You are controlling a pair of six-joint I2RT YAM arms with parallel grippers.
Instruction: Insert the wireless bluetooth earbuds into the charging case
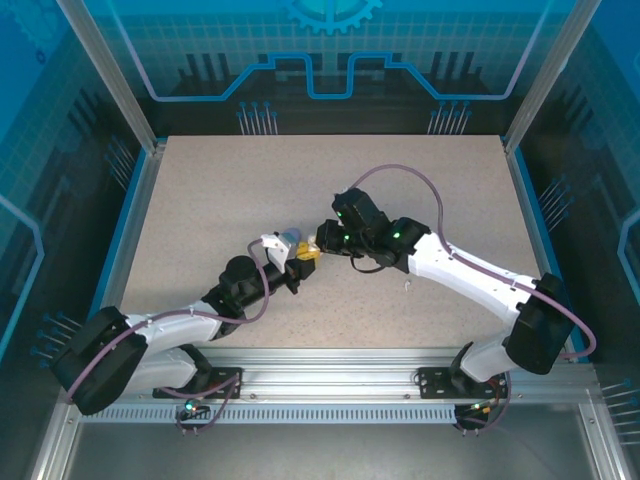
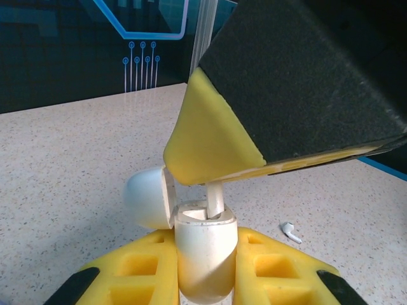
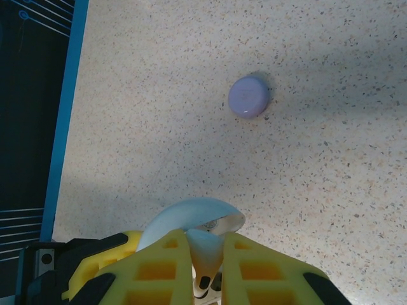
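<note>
Far half of the desk (image 1: 330,170) open, left arm (image 1: 200,320) and right arm (image 1: 470,270) converging mid-desk and blocking the centre, purple round case (image 3: 248,97) on bare surface, loose white earbud (image 2: 290,232) near the right arm, enclosure walls (image 1: 330,60) left, right and rear.

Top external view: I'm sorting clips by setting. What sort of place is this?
Probably a lab robot cell: a speckled table framed by aluminium rails, walled with blue printed panels.

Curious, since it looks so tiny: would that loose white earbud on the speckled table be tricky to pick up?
The loose white plastic earbud probably weighs almost nothing, dwarfed by the open white charging case. Its glossy rounded shell looks slippery to pinch. Lying on its side, it would likely skid if nudged.
</note>
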